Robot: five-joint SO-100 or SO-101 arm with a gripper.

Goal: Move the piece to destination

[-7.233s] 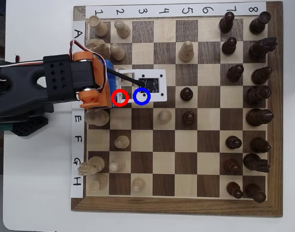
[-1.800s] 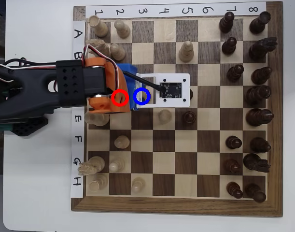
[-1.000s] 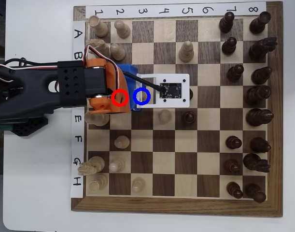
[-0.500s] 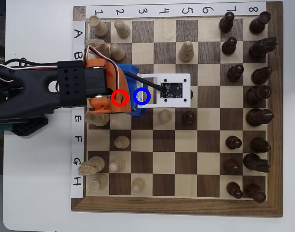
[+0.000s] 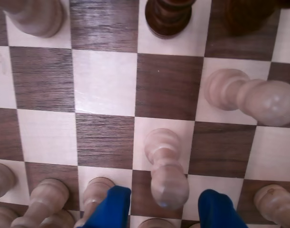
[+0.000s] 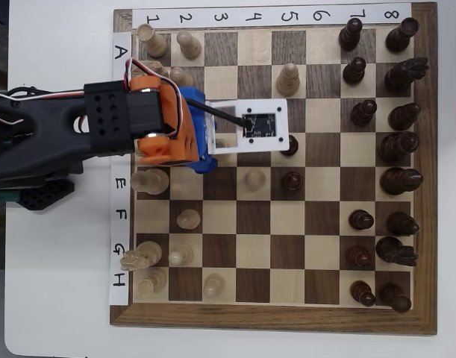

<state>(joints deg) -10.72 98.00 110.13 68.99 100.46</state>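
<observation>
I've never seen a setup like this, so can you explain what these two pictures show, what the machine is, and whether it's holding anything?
The black and orange machine is a small robot arm reaching over a wooden chessboard. One picture looks straight down from above. The other comes from a camera on the arm's wrist, close to the squares. Pale pieces stand on the arm's side, dark pieces opposite. In the wrist view, the blue-tipped gripper sits open around a pale pawn, with gaps on both sides, so nothing is held.
</observation>
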